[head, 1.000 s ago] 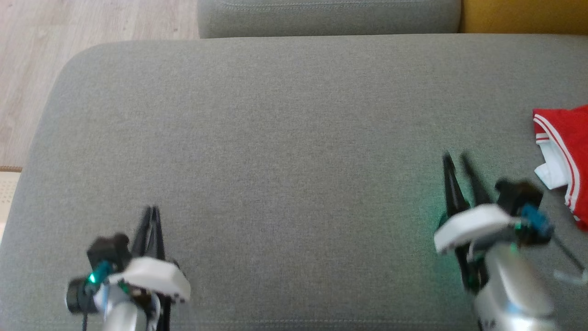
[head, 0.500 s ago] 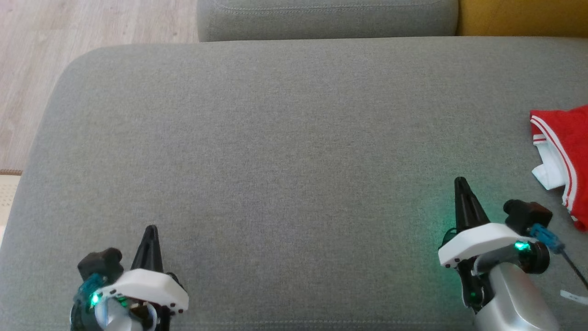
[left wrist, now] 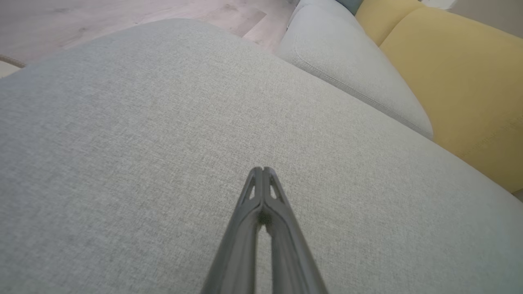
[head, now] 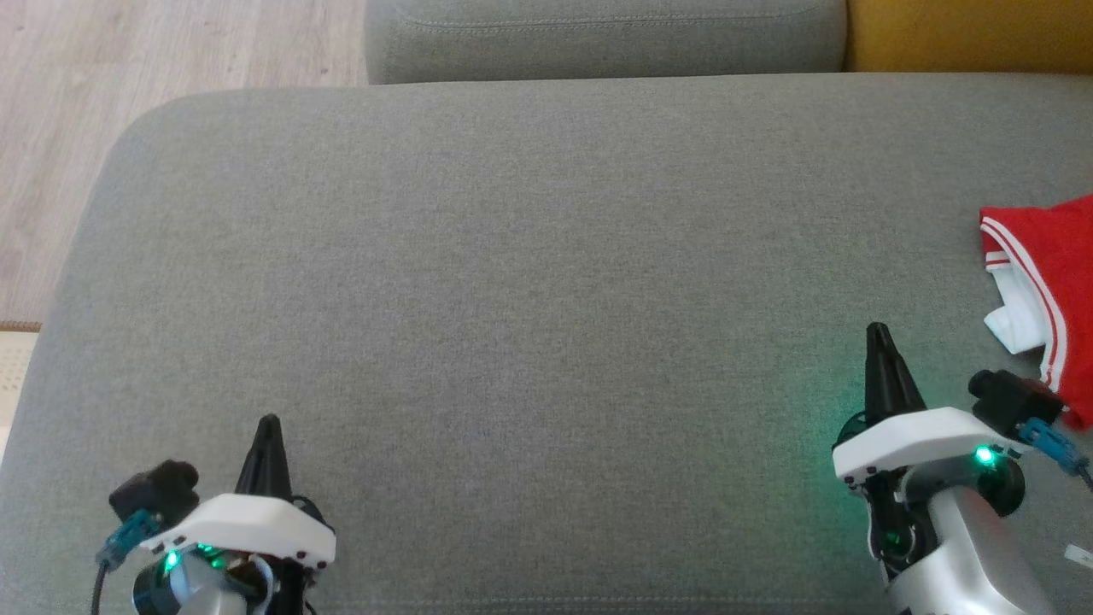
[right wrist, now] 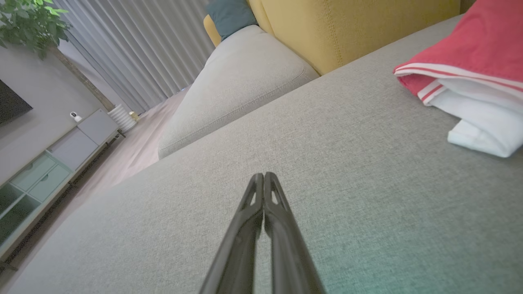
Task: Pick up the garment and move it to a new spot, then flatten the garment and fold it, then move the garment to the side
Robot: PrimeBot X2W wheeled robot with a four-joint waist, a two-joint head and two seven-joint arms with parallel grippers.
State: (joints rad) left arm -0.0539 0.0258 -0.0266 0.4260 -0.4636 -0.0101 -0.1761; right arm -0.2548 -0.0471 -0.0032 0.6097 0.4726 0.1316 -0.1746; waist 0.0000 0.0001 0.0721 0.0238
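Broad grey fabric sofa seat (head: 529, 282) spread across nearly all of the head view, rounded at its far left corner. Beyond its far edge, a second grey cushion (head: 598, 38) with a stitched seam, and beside that, toward the right, a mustard-yellow sofa back (head: 973, 34). Pale wooden floor (head: 171, 43) off the far left corner; a sliver of light rug (head: 13, 367) at the left edge. Farther off in the right wrist view: grey pleated curtains (right wrist: 135, 45), a low cabinet (right wrist: 49, 163) with pale green and grey fronts, a leafy plant (right wrist: 24, 20) at the top left, a teal cushion (right wrist: 231, 14) against the yellow back.

Red garment (head: 1046, 256) with white stripe trim and white inner fabric, folded into a bundle, lying on the seat at its right side, partly cut off by the right edge of the head view.

Right gripper (head: 877, 329) low on the right above the seat, near the garment but apart from it; both dark fingers pressed together to a single point, clamped on nothing. Left gripper (head: 270, 420) low on the left, well apart from the garment, over bare grey fabric; fingers closed tip to tip, nothing between them.
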